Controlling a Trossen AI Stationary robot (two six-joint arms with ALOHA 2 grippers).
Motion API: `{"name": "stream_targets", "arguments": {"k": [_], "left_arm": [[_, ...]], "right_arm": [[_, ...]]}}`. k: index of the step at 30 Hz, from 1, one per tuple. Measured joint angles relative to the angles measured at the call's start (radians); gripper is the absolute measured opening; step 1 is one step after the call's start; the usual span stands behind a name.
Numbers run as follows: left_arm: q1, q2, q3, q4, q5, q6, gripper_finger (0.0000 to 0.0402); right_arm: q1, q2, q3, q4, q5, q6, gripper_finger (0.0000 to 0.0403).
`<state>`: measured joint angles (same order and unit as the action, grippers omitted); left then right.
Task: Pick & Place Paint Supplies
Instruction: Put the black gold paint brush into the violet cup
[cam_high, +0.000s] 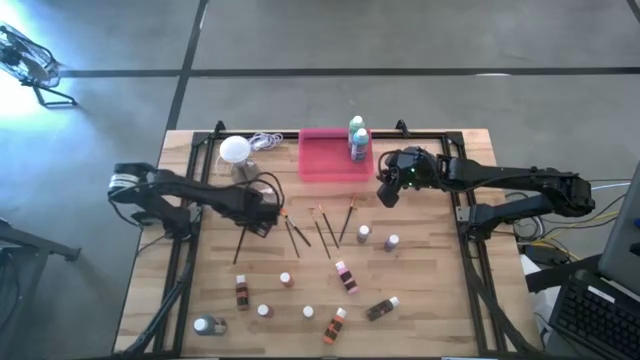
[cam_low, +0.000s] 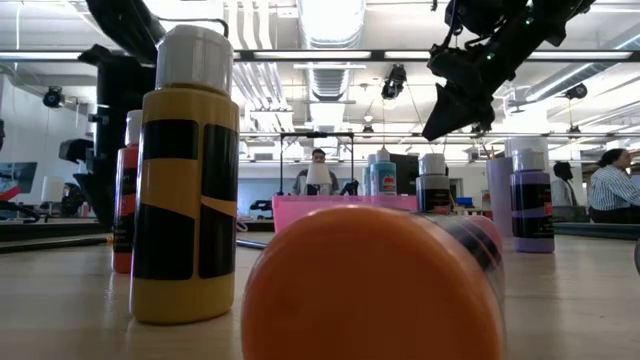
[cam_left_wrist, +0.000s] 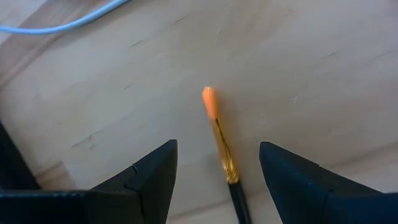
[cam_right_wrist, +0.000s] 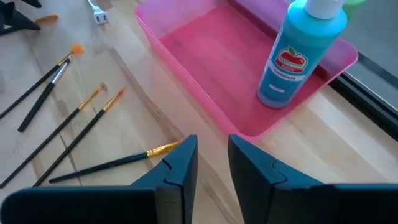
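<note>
Two bottles, the blue bottle (cam_right_wrist: 300, 55) and a green bottle (cam_high: 355, 126) behind it, already stand in the far right corner of the pink tray (cam_high: 318, 165), so you can take the tray as the drop spot. That corner packing leaves most of the tray floor bare for the rest.

Your left gripper (cam_left_wrist: 216, 177) sits low over the table with its fingers spread wide and nothing in them. An orange-tipped brush (cam_left_wrist: 217, 132) lies right between the fingers, lined up along the gap, which looks like a set-up for closing on its metal collar. It is not gripped yet. A blue cord (cam_left_wrist: 56, 23) runs nearby, well clear of the fingers.

Your right gripper (cam_right_wrist: 212, 157) hangs above the table just beside the tray's near edge, fingers nearly together with a narrow gap, empty. I'd guess it is between jobs, since the bottles are in.

Other brushes (cam_right_wrist: 68, 134) lie fanned on the wood in front of the tray, tips mostly toward it. Small bottles (cam_high: 345, 277) are scattered across the near half of the table, some upright, some on their sides. A white lamp (cam_high: 234, 150) sits left of the tray; leave it.
</note>
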<state>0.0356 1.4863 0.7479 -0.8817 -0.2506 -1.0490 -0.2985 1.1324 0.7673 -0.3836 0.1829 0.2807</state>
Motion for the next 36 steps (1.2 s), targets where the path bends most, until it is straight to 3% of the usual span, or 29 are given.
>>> {"name": "stream_targets", "arguments": {"k": [8,18,25,36], "left_arm": [[0.003,0.032,0.004,0.006,-0.012,0.0,0.0227],[0.011,0.034,-0.001,0.022,-0.014,0.0,0.0159],[0.013,0.034,-0.063,0.105,-0.029,0.0,0.0117],[0.017,0.034,-0.116,0.167,-0.023,0.0,0.0085]], "right_arm": [[0.0,0.0,0.0,0.0,0.0,-0.004,0.005],[0.0,0.0,0.0,0.0,0.0,-0.004,0.0033],[0.0,0.0,0.0,0.0,0.0,-0.004,0.0048],[0.0,0.0,0.0,0.002,0.0,-0.003,0.0078]]}}
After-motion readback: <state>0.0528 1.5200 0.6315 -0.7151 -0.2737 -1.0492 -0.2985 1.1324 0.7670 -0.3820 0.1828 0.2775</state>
